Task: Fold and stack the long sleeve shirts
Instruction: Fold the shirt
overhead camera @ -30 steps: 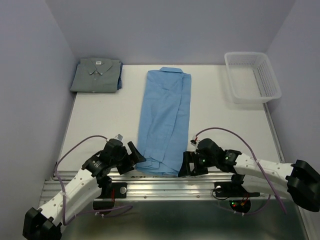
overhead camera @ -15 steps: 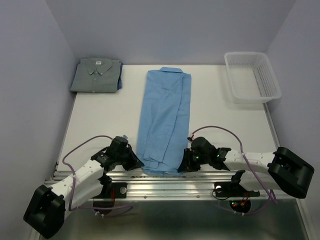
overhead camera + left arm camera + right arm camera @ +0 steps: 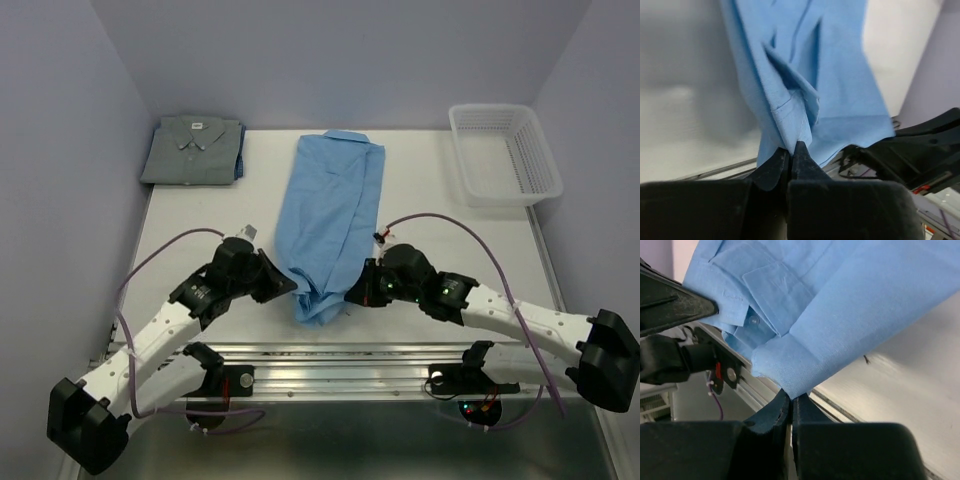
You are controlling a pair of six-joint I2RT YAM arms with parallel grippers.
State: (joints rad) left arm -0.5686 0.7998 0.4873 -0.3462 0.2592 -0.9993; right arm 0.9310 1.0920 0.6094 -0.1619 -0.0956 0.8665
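Soft, even light from above; one wrist view is blurred.
In the top view the table (image 3: 200,200) is bright and shadows are faint. The left wrist view shows the blue shirt (image 3: 840,100) and the background out of focus. In the right wrist view the weave is sharp, but the fingers (image 3: 770,412) are dark, without detail.
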